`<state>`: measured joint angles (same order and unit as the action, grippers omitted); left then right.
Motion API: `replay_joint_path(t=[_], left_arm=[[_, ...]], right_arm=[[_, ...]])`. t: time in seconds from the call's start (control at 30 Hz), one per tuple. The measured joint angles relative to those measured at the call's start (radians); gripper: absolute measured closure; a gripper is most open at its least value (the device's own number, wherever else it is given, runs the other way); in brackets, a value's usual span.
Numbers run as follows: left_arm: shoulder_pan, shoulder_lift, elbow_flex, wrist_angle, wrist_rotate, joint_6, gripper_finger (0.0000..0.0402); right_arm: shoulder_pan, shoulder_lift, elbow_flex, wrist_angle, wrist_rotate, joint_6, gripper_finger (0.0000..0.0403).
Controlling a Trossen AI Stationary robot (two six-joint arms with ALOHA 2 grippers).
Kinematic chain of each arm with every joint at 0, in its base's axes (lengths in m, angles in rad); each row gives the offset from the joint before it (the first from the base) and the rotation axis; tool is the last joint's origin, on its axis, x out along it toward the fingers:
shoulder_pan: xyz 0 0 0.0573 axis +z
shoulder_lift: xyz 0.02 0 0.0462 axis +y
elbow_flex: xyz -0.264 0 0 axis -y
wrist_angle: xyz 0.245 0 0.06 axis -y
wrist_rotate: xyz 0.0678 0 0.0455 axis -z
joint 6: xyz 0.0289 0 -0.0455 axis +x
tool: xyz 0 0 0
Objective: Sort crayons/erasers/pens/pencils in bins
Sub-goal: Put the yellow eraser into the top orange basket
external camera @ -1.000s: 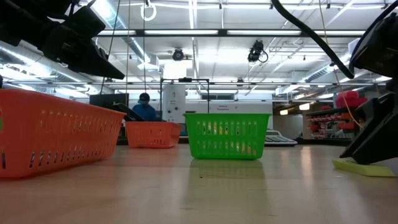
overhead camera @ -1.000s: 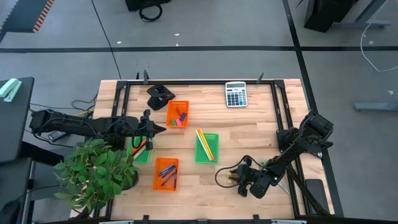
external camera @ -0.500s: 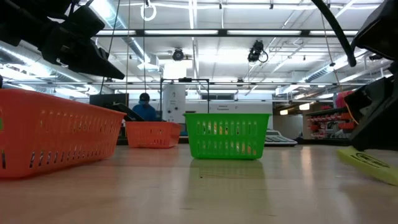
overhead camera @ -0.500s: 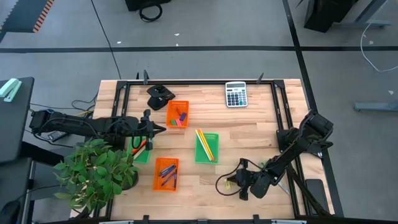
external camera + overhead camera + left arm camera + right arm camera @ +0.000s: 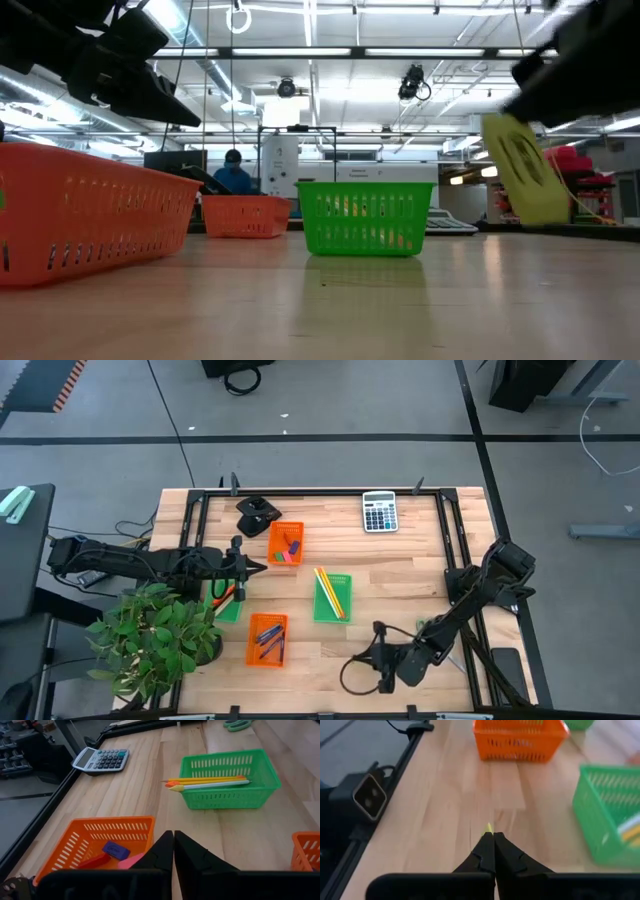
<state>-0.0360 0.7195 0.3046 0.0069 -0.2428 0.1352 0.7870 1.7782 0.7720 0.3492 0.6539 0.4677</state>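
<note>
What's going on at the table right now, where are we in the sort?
The right gripper is shut on a small flat yellow thing, lifted off the table near its front edge. The left gripper is shut and empty, hovering beside the orange bin that already holds erasers. Pencils lie in the green bin, and pens sit in the other orange bin. A second green bin sits mostly hidden under the left arm. A calculator rests at the back.

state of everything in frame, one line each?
right gripper: shut on flat yellow thing, lifted off the table
left gripper: shut, empty, above the orange bin with erasers
green bin with pencils: holds pencils
orange bin with pens: holds pens
calculator: flat, untouched
</note>
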Motion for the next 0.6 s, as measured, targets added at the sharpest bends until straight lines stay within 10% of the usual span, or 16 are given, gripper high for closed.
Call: replay_joint_path(t=[0.6], left_arm=[[0.000,0.000,0.000,-0.001,0.000,0.001,0.0378]], right_arm=[[-0.223,0.000,0.206,0.003,-0.084,-0.459,0.0401]])
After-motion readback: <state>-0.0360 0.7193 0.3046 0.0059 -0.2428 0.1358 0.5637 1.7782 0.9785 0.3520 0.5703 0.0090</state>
